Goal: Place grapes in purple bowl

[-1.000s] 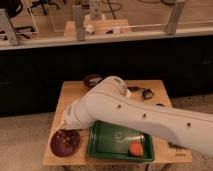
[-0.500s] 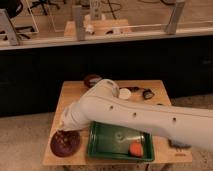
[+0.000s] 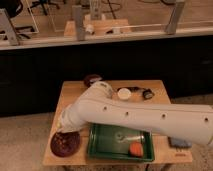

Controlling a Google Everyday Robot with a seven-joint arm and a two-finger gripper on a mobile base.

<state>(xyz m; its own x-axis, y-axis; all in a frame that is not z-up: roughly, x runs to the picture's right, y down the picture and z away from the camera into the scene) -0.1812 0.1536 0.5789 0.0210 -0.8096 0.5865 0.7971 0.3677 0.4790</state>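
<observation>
The purple bowl (image 3: 54, 148), wide and shallow, sits on the table's front left corner. A dark reddish knobbly cluster, the grapes (image 3: 65, 143), shows inside it. My gripper (image 3: 64, 128) is at the end of the big white arm, right over the bowl's far rim and just above the grapes. The wrist hides the place where gripper and grapes meet, so I cannot tell whether they touch.
A green tray (image 3: 102, 149) lies right of the bowl with a round orange fruit (image 3: 136, 148) in it. At the table's back are a small dark red-brown bowl (image 3: 92, 79), a white cup (image 3: 124, 93) and a small dark object (image 3: 147, 93). My arm spans the table's middle.
The arm's elbow has shifted a little to the left and lower. The gripper has stayed over the purple bowl.
</observation>
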